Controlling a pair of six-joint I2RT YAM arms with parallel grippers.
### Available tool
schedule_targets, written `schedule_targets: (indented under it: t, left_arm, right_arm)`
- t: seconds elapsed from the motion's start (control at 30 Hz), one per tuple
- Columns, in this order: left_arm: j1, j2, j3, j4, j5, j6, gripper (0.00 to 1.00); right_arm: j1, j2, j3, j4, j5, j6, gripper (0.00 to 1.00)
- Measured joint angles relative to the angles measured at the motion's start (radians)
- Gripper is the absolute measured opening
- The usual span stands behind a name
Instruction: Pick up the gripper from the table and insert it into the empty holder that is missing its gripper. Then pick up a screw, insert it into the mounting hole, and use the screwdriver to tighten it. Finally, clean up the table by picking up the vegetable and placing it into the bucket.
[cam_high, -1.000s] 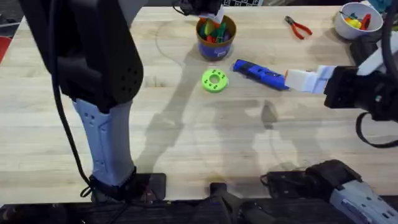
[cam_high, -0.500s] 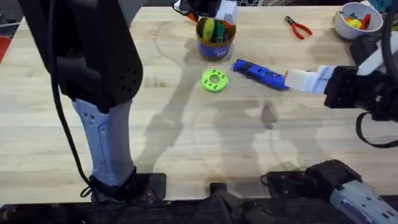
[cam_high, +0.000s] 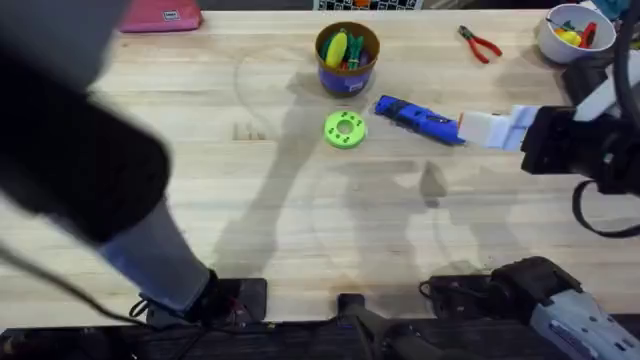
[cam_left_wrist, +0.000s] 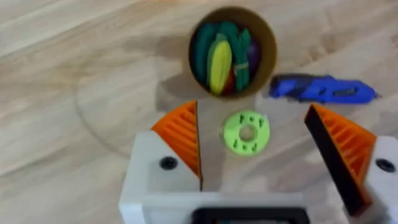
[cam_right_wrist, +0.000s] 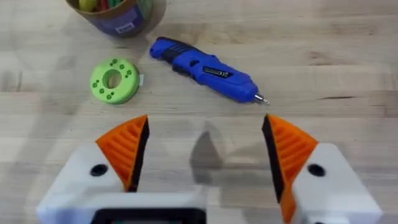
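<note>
Lying beside the green disc (cam_high: 346, 130), the blue pen-shaped screwdriver (cam_high: 418, 119) is seen overhead, just ahead of the right gripper (cam_high: 490, 129). Beyond it, the yellow vegetable (cam_high: 337, 46) stands in the orange-rimmed bucket (cam_high: 347, 72). Through the left wrist, the left gripper (cam_left_wrist: 264, 152) is spread wide, empty. Through the right wrist, the ribbed orange pads (cam_right_wrist: 127, 149) are spread wide too.
</note>
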Motion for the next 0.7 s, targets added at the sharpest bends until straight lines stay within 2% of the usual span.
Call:
schedule_targets:
  t: [0.07,0.17,0.27,0.37,0.53,0.7]
  left_arm:
    - [0.000,-0.068,-0.013,-0.053,-0.010,0.003,0.985]
    - [0.002,-0.174,-0.104,-0.071,-0.034,0.007,0.986]
    - [0.010,-0.281,-0.268,-0.039,-0.052,0.010,0.985]
    - [0.022,-0.411,-0.478,0.013,-0.072,0.010,0.986]
    - [0.041,-0.696,-0.796,0.048,-0.107,0.010,0.986]
    - [0.056,-0.925,-0.952,0.077,-0.127,0.009,0.987]
  right_arm:
    - [0.000,0.000,0.000,0.000,0.000,0.000,0.994]
    - [0.000,0.000,0.000,0.000,0.000,0.000,0.994]
    - [0.000,0.000,0.000,0.000,0.000,0.000,0.994]
    - [0.000,0.000,0.000,0.000,0.000,0.000,0.994]
    - [0.000,0.000,0.000,-0.006,0.000,0.000,0.994]
    - [0.000,0.000,0.000,-0.027,0.000,0.000,0.992]
